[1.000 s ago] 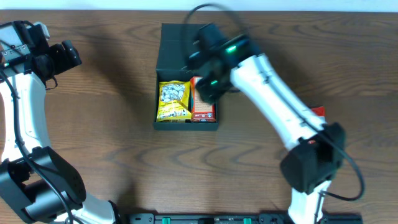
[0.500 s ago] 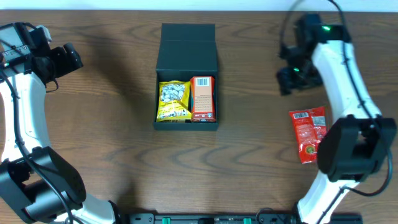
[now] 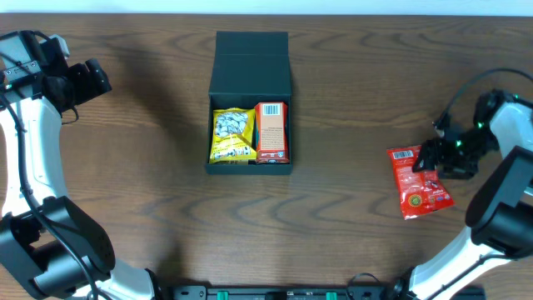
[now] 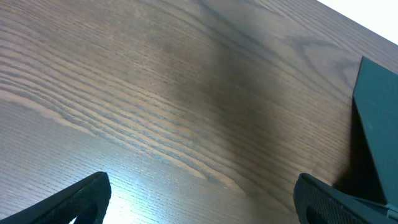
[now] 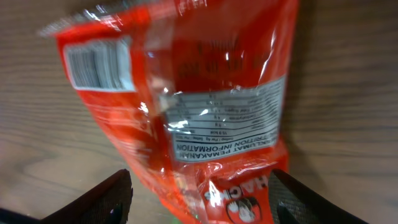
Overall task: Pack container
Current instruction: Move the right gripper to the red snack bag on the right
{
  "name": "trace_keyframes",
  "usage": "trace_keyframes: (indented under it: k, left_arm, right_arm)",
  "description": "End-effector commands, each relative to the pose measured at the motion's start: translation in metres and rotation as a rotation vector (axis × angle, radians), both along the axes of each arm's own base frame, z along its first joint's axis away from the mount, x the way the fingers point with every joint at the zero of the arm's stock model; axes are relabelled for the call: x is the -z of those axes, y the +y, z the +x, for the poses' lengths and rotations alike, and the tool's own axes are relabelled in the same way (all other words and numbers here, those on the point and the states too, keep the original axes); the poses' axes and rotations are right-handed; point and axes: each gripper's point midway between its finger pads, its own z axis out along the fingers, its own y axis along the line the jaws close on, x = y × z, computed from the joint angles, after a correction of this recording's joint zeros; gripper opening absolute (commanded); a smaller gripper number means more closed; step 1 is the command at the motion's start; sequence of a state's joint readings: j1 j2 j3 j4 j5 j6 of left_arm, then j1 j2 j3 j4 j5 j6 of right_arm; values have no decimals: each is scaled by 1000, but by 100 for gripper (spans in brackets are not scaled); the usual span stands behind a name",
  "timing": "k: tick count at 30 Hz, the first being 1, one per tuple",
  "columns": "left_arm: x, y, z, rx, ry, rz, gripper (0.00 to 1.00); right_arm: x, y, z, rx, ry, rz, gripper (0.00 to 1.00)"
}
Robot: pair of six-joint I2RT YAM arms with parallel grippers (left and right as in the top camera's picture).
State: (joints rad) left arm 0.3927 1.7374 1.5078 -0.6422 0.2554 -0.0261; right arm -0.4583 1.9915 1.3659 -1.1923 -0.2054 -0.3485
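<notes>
The container (image 3: 250, 73), a dark box with its flap lid open toward the back, sits at the table's centre and holds a yellow snack pack (image 3: 231, 135) and an orange carton (image 3: 272, 131); its edge shows in the left wrist view (image 4: 379, 124). A red snack pouch (image 3: 419, 181) lies flat at the right. My right gripper (image 3: 439, 155) is open right over the pouch's upper edge; in the right wrist view its fingers (image 5: 202, 202) straddle the pouch (image 5: 186, 106). My left gripper (image 3: 92, 77) is open and empty at the far left (image 4: 202, 199).
Bare wood table surrounds the container. The table's far edge (image 3: 266, 15) runs along the top of the overhead view, with a white surface behind it. The right arm's cable loops above the pouch.
My right arm has swung from over the container to the far right and come down over the red pouch, leaving the orange carton in the container. The left arm has not moved.
</notes>
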Motion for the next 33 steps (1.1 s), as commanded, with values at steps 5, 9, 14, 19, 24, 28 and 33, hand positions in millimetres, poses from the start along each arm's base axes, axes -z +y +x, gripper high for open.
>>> trace_keyframes:
  k: [5,9,14,19,24,28,33]
  left_arm:
    - [0,2,2,1,-4,-4,95]
    - [0,2,2,1,-5,-4,95]
    - [0,2,2,-3,-6,-10,95]
    - [-2,-2,5,11,-23,-24,95]
    - [-4,-1,7,-3,-35,-30,95]
    - [-4,-1,7,-1,-35,-33,95]
    - [-4,-4,8,7,-39,-44,95]
  right_arm:
    - [3,-4,-3,52,-36,30,68]
    - [4,-21,-9,106,-29,8,66]
    - [5,-43,-19,187,-27,1,66]
    - [-2,-50,-14,260,-101,78,65]
    - [-5,-62,-20,286,-106,70,63]
    - [-3,-67,-25,298,-90,52,63]
    - [1,-69,-27,307,-77,34,60]
